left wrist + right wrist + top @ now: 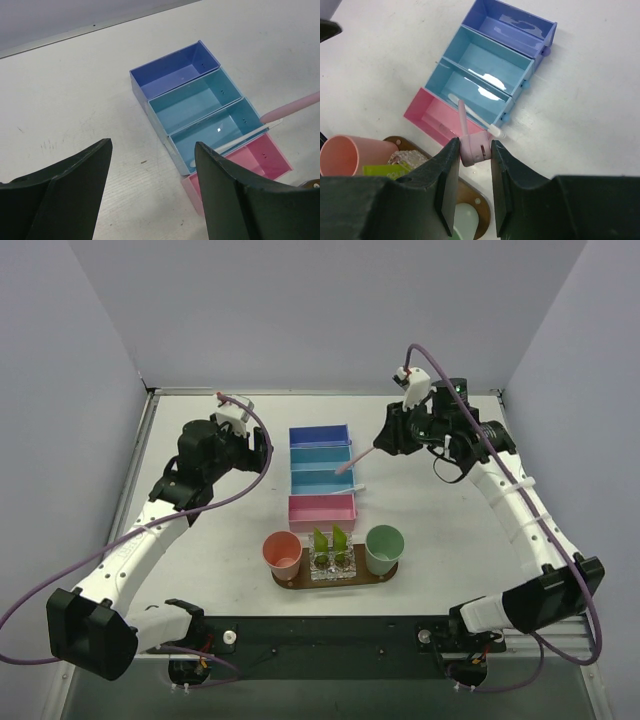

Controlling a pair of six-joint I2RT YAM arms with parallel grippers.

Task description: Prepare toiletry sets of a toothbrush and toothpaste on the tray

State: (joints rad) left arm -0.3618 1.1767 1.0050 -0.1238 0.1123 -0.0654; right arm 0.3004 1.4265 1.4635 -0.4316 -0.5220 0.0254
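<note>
Two toothpaste tubes (320, 539) stand upright in the clear holder (332, 563) on the tray (290, 582), awaiting brushes. My right gripper (474, 150) pinches the pink toothbrush (463, 117) by one end, its length free above the bins, ready, I judge, for carrying to the tray. The white toothbrush (235, 142) lies across a teal bin (210, 135). My left gripper (152, 147) hangs wide, holding nothing.
</note>
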